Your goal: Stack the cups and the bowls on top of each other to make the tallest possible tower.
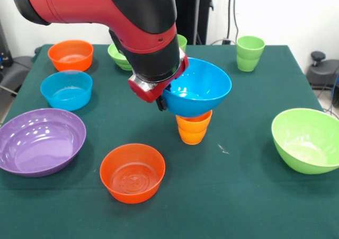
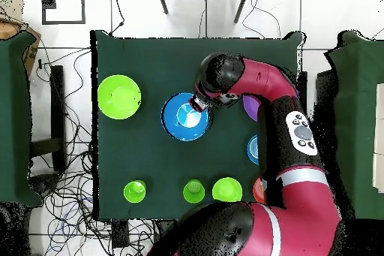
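Nearest the camera in the front view sits an orange bowl (image 1: 132, 173), flanked by a large purple bowl (image 1: 39, 141) and a large lime green bowl (image 1: 307, 139) at the table's sides. Behind it at mid-table the tower (image 1: 194, 112) is an orange cup (image 1: 194, 127) with a blue bowl (image 1: 198, 88) tilted on top, whose rim the gripper (image 1: 159, 98) clasps. Farther back stand a light blue bowl (image 1: 66, 89), a second orange bowl (image 1: 70, 54) and a green cup (image 1: 249, 53).
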Controlling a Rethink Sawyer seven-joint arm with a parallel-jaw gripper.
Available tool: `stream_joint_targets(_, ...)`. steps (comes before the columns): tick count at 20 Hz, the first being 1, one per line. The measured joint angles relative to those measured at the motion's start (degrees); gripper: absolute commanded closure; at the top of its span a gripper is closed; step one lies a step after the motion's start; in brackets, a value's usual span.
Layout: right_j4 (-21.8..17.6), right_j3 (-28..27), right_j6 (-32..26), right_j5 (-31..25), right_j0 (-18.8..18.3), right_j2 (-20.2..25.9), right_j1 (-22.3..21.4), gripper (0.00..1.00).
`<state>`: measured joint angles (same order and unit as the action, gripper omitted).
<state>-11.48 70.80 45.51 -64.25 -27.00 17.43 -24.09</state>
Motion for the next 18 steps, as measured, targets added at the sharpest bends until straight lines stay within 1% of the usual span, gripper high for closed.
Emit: stream_joint_targets(18,0.64,0.04,0.03,0.02,1.25,-0.42,0.02,1.0)
